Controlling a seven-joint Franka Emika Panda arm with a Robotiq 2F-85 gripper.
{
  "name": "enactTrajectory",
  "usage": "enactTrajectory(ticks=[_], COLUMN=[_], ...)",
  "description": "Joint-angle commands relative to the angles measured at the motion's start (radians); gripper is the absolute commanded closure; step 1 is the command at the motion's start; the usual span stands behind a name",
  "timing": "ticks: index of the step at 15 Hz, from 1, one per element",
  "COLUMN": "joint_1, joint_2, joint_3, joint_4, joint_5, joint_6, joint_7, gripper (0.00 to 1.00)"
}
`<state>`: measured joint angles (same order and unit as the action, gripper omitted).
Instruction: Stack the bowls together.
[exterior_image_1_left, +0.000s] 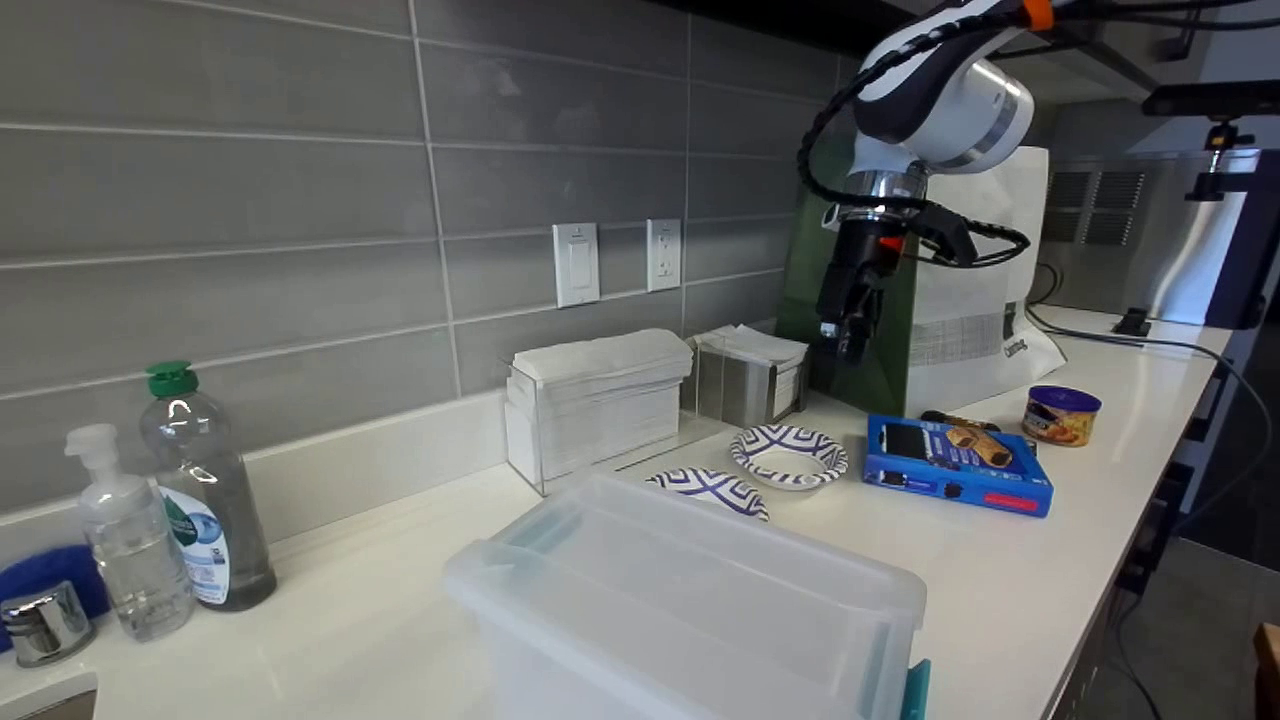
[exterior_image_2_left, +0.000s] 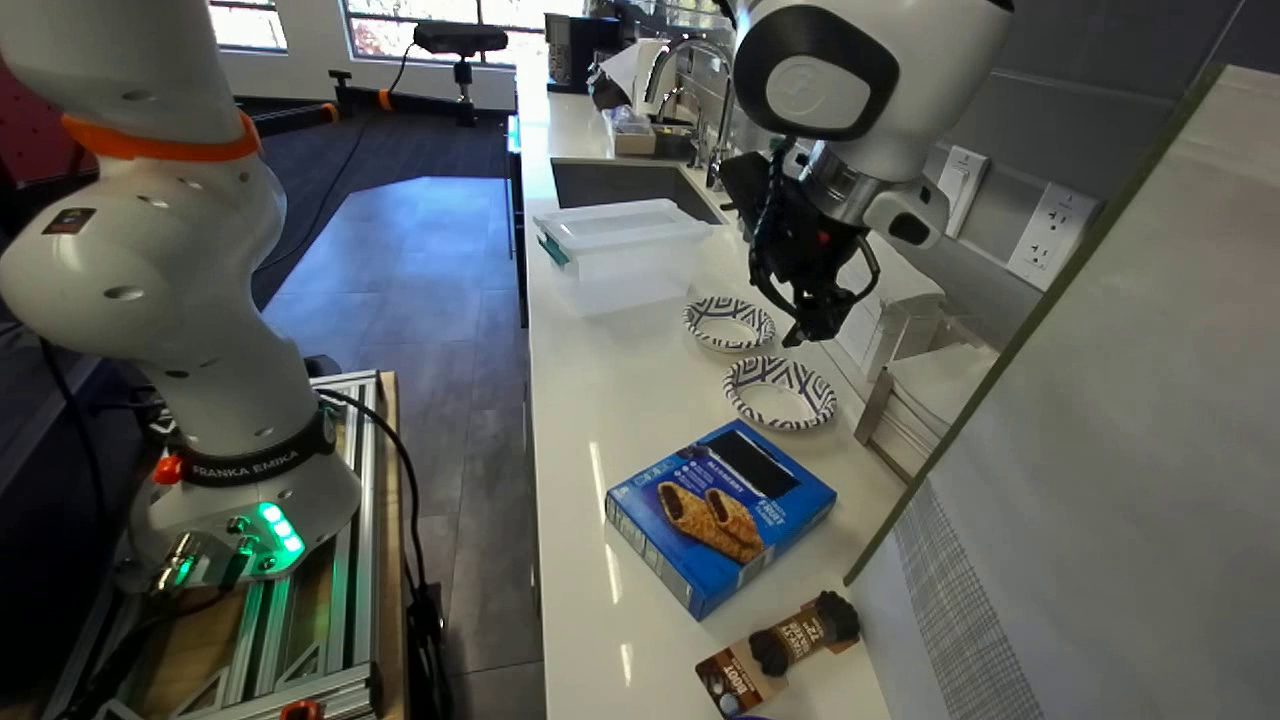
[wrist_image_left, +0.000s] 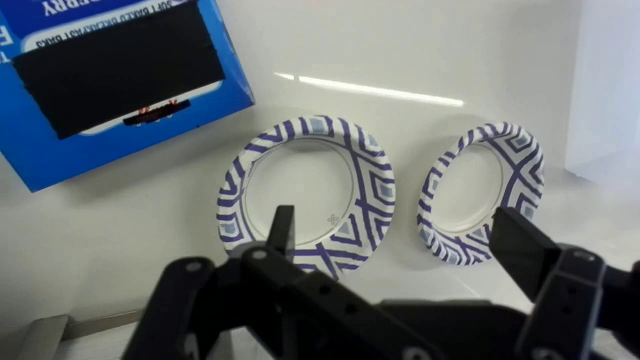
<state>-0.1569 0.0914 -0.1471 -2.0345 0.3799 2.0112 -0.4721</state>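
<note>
Two shallow white bowls with a dark blue pattern stand apart on the white counter. One bowl (exterior_image_1_left: 790, 460) (exterior_image_2_left: 780, 400) (wrist_image_left: 300, 185) is beside the blue box. The other bowl (exterior_image_1_left: 712, 487) (exterior_image_2_left: 729, 330) (wrist_image_left: 467, 187) is closer to the clear plastic bin, which hides part of it in an exterior view. My gripper (exterior_image_1_left: 842, 338) (exterior_image_2_left: 812, 332) is above the counter on the wall side of the bowls. In the wrist view the gripper's fingers (wrist_image_left: 395, 227) are spread wide with nothing between them. One finger overlaps each bowl in that view.
The clear lidded bin (exterior_image_1_left: 690, 590) (exterior_image_2_left: 620, 250) is next to the bowls. The blue snack box (exterior_image_1_left: 955, 465) (exterior_image_2_left: 720, 510) is on their other side. Napkin holders (exterior_image_1_left: 605, 405) line the wall. A tall green and white bag (exterior_image_1_left: 975, 290), a snack packet (exterior_image_2_left: 780, 650) and a purple and yellow can (exterior_image_1_left: 1062, 415) stand beyond.
</note>
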Motion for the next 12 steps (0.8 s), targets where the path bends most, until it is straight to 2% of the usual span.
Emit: enactTrajectory(ticks=[1,5,12], joint_1=[-0.044,-0.064,-0.081], joint_2=[0.082,0.145,0.252], joint_3=[-0.002,0.021,0.068], joint_4=[0.036,0.023,0.021], joint_5=[0.099,0.139,0.101], joint_6=[0.065,0.183,0.353], joint_7=[-0.077,-0.121,-0.163], gripper=[0.0,0.0,0.0])
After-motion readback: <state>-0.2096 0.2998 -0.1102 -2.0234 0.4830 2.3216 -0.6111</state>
